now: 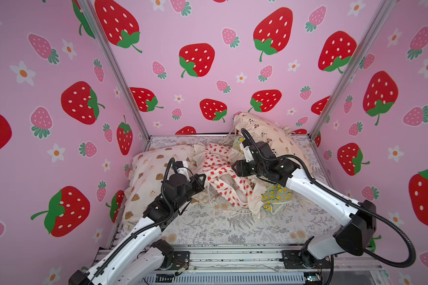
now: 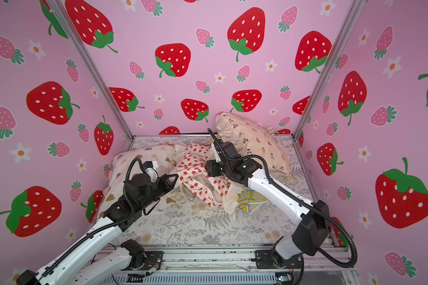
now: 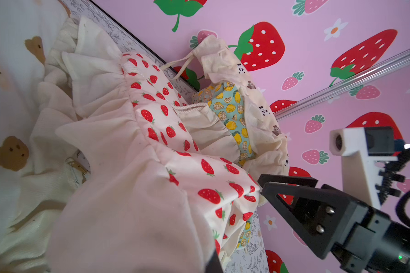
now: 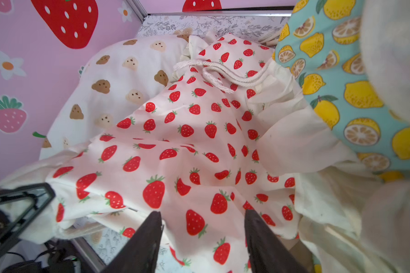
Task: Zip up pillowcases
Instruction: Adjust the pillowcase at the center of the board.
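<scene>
L gripper (image 1: 203, 176) clenched on strawberry pillowcase (image 1: 218, 160) frill — crumpled; R gripper (image 4: 202, 214) jaws apart

Bright, even light; blurred wrist-view edges.

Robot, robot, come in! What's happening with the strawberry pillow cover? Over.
Left hand shut on strawberry pillowcase edge. Right hand open over it. Zipper not in view. White cord lying across the fabric.

On your sheet (image 1: 220, 227), the bear-print pillowcase (image 1: 148, 177) lies left, with the strawberry-print pillowcase (image 1: 218, 162) beside it in the middle. The lemon-print pillowcase (image 1: 278, 195) sits partly under that one's right side, and the ruffled pillowcase (image 1: 265, 130) stands behind.
</scene>
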You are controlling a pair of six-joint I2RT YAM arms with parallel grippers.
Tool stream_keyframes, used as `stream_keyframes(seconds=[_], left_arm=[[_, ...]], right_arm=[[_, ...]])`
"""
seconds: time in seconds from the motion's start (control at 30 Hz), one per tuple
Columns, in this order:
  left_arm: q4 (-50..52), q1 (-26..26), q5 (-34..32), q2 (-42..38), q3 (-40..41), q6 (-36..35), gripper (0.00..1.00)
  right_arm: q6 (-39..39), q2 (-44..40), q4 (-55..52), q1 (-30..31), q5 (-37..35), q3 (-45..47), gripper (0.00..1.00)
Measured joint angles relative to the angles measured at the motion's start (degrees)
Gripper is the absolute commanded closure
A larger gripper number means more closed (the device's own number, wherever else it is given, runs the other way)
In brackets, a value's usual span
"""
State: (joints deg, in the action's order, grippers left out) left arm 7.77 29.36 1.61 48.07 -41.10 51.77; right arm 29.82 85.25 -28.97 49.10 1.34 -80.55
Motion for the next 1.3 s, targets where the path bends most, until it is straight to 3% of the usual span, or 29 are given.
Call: stream_keyframes(seconds=[0.23,0.3,0.4,0.67,0.83,0.93,1.3], left_arm=[[6.3,-3.5,5.5,-2.3,-3.7,1.5,1.0],[7.5,-4.9,7.4,-3.1,-4.0,2.0,1.0],[9.2,-6.3,9.5,-3.6,-4.2,2.5,1.0],[11.7,-6.9,11.6,-4.7,-4.3,3.6,1.0],[12.7,-6.9,11.9,-5.0,-4.3,3.8,1.0],[12.8,-6.9,12.0,-5.0,-4.3,4.0,1.0],[12.7,-6.9,12.4,-4.9,-4.3,4.3,1.0]], right_arm=[[0.4,-3.1,-3.2,8.0,-4.2,-1.5,0.37],[1.0,-3.5,-2.7,10.8,-4.3,-1.0,0.47],[2.0,-3.7,-1.1,14.0,-4.3,0.7,0.54],[3.1,-0.1,4.0,16.8,-2.6,2.8,0.67],[3.5,1.6,6.9,16.8,-2.2,4.4,0.66],[3.5,2.3,8.6,16.7,-2.2,4.7,0.61],[2.3,3.3,16.6,15.5,-0.8,10.0,0.61]])
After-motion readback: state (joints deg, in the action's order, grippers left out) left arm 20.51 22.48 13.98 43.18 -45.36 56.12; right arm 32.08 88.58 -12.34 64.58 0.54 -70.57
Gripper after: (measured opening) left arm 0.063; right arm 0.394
